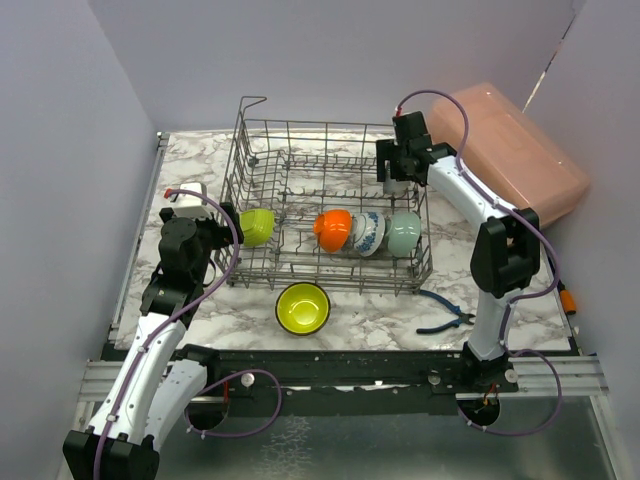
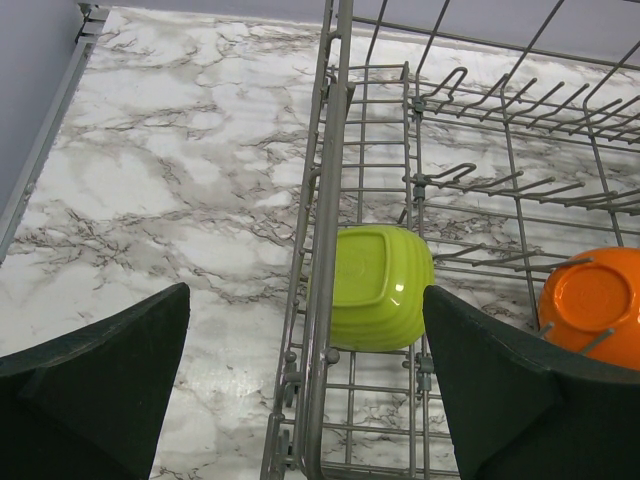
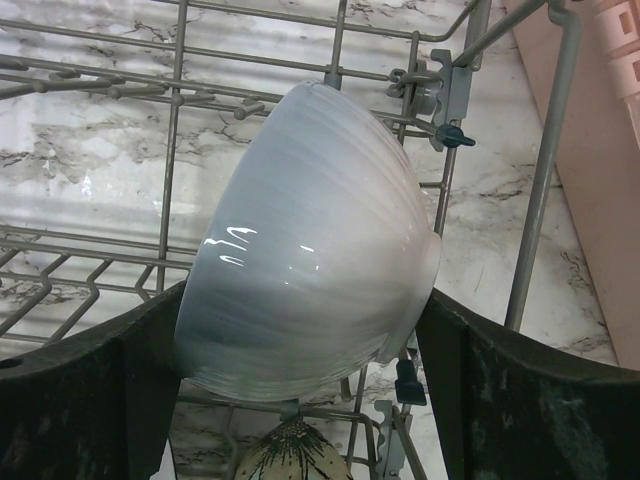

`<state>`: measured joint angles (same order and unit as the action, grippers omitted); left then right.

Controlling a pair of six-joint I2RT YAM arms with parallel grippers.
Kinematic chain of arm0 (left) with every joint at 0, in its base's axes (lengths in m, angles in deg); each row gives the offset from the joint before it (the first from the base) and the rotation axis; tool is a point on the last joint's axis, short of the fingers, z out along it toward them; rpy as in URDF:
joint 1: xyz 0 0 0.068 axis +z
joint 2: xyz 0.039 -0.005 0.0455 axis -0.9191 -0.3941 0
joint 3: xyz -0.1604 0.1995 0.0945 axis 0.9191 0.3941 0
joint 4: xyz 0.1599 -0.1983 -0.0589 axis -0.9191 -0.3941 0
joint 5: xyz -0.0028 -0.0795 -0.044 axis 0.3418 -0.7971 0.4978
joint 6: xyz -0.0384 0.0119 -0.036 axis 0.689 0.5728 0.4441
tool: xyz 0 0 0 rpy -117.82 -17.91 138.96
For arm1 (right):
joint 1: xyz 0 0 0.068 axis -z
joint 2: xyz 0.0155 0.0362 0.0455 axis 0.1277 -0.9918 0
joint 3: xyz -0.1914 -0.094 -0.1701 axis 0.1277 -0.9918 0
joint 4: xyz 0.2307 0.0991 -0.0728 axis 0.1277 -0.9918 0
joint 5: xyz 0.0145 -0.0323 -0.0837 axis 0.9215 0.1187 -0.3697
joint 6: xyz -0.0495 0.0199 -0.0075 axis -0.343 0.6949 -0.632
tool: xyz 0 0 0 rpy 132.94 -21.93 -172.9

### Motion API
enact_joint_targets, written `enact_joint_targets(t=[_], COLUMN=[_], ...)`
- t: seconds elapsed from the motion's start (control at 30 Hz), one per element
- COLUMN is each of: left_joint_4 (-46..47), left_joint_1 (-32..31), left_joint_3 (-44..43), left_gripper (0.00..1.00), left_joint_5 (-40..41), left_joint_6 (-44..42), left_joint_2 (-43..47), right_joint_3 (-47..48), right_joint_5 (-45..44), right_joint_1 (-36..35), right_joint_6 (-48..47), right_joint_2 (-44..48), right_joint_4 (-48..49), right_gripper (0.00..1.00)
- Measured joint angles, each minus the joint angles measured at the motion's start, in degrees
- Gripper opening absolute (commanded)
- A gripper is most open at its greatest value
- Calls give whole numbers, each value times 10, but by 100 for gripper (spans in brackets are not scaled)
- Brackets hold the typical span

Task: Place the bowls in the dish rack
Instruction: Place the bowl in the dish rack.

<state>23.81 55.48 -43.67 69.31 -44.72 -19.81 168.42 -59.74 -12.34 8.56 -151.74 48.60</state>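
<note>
The dish rack (image 2: 326, 200) held the lime bowl (image 2: 375, 290) beneath the wide-spread, empty jaws of the left gripper (image 2: 305, 300), and, near its far right corner, a tilted white bowl (image 3: 310, 240) between the parted jaws of the right gripper (image 3: 300, 330) (whether they touched it could not be told).

Wire rack (image 1: 320, 140), bowls (image 1: 333, 230) inside, yellow bowl (image 1: 303, 307) outside

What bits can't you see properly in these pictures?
Right wrist view: whether the right gripper grips the white bowl or only flanks it.
Top view: that bowl hides under the gripper.
Left wrist view: orange bowl cut by right edge.
Right wrist view: patterned bowl cut by bottom edge.
</note>
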Motion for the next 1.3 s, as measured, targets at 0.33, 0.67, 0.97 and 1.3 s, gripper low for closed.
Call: enact_joint_targets(t=[0.33,0.67,0.97,1.3], left_joint_4=[0,1,3,5], left_joint_1=[0,0,0,0], left_joint_3=[0,0,0,0], left_gripper=[99,99,99,99], left_joint_5=[0,-1,-2,-2], left_joint_6=[0,0,0,0], left_joint_2=[0,-1,-3,-6], right_joint_3=[-10,-11,-11,-11], right_joint_5=[-31,-30,-30,-23], right_joint_1=[-7,-6,-6,-4], right_joint_6=[-9,-28,-85,-126], right_joint_2=[3,3,4,4], right_joint_4=[7,6,8,11], right_gripper=[64,42,41,41])
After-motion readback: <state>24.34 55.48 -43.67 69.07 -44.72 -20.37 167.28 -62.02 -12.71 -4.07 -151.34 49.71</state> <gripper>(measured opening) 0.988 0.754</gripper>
